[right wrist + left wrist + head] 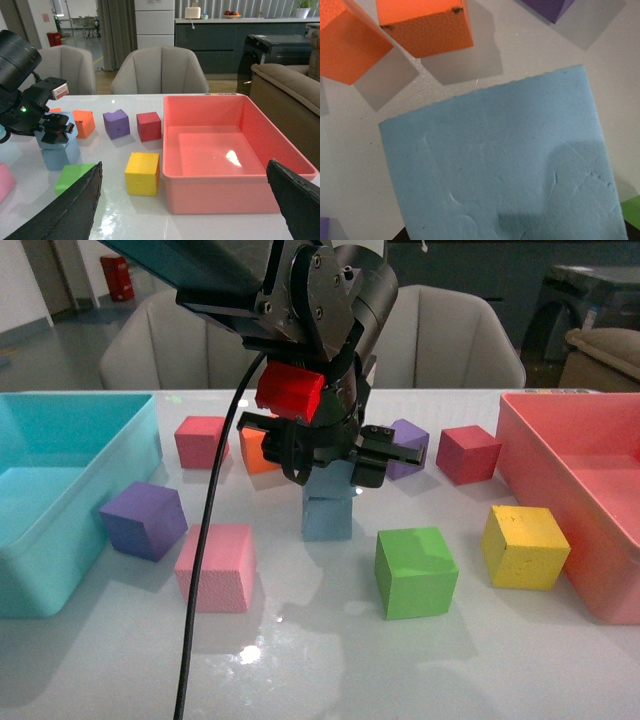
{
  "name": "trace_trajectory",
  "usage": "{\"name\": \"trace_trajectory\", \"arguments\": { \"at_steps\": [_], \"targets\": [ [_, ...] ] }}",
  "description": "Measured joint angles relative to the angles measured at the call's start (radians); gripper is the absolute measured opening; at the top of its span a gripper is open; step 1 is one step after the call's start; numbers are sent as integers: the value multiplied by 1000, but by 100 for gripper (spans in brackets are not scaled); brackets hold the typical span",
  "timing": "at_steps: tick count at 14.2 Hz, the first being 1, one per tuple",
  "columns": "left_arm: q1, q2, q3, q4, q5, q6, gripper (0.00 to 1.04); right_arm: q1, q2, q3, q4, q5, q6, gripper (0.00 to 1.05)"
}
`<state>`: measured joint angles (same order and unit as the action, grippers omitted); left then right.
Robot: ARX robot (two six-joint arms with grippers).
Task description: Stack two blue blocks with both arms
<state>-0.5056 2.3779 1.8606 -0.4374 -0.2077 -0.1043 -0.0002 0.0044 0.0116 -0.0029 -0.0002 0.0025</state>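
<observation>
My left gripper (330, 468), on the black arm with a red wrist part, is shut on a pale blue block (338, 483). That block rests on top of the second blue block (327, 520), which stands on the white table. The held block fills the left wrist view (500, 165). The stack also shows in the right wrist view (60, 157). My right gripper (183, 170) is open and empty, well off to the right of the stack, facing the pink bin. It is out of the front view.
A turquoise bin (60, 490) stands left and a pink bin (580, 500) right. Round the stack lie purple (145, 520), pink (217, 567), green (415, 570), yellow (525, 545), dark red (467, 453) and orange (258, 452) cubes.
</observation>
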Motion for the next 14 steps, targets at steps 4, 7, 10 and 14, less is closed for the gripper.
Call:
{"name": "trace_trajectory", "arguments": {
  "at_steps": [4,7,10,14],
  "targets": [
    [7,0,-9,3,-2,2,60,0,0,0,0,0,0,98],
    [5,0,-10,21,6,-2,97,0,0,0,0,0,0,98],
    [8,-25,-10,72,18,-18,98,0,0,0,0,0,0,98],
    [20,-144,-39,130,92,-54,98,0,0,0,0,0,0,98]
  ]
}}
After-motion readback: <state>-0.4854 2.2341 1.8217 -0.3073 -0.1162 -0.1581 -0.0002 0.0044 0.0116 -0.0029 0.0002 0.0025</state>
